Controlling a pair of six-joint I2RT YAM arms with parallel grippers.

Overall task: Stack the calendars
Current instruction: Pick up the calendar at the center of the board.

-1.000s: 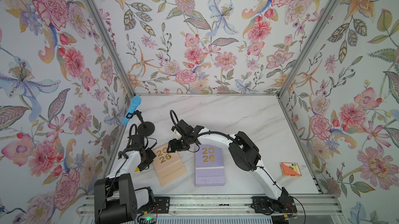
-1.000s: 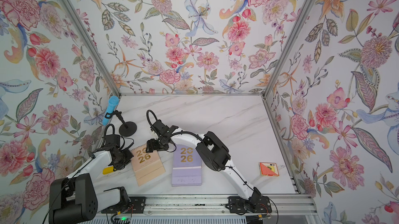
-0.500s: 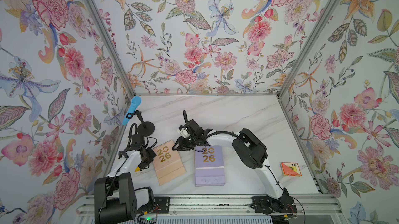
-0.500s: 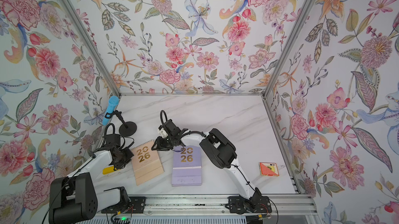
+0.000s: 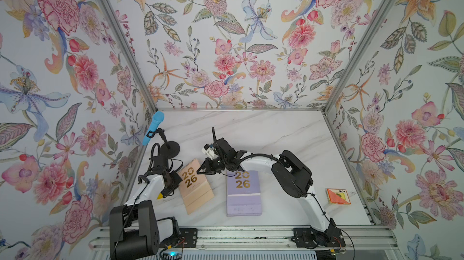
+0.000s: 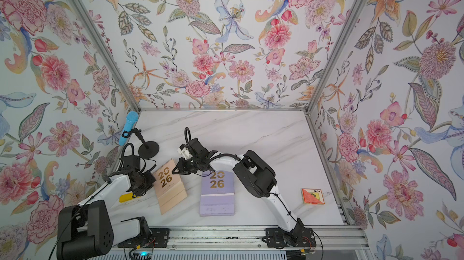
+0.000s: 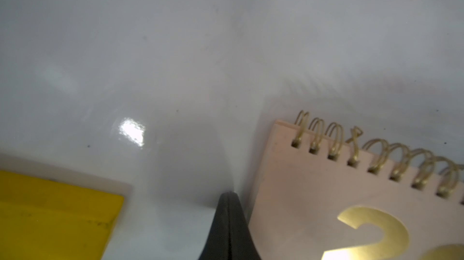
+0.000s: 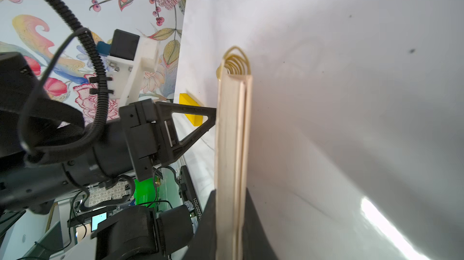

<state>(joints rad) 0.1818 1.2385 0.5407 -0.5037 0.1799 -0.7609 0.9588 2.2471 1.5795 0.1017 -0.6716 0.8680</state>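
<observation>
Right hand (image 5: 202, 170) pinches the peach calendar (image 5: 196, 189) at one long edge, near the spiral end. The right wrist view shows that calendar edge-on (image 8: 232, 133) with a black finger (image 8: 204, 226) on each flat face, clamped tight. The edge looks layered; can't tell if it's more than one calendar. Can't tell if the gripped edge is off the bench (image 5: 263, 133).

Left hand (image 5: 175, 183) is pressed together, holding nothing. Its tip sits against the opposite long edge of the peach calendar. In the left wrist view the joined fingers (image 7: 229, 223) are just beside the cover's spiral corner. The peach calendar lies between the two hands, gold "2026" up, askew on the bench.

Lavender calendars (image 5: 243, 196) lie flat and stacked just beside the right hand, toward that arm's base. In both top views (image 6: 217, 193) their spiral end is under the right wrist. Count unclear.

Yellow block (image 7: 55, 216) is just beside the left hand, on the side away from the peach calendar. Card box (image 5: 337, 196) is well apart from the right hand, past the elbow. Blue microphone (image 5: 153, 127) stands on a stand beyond the left hand, near the wall.
</observation>
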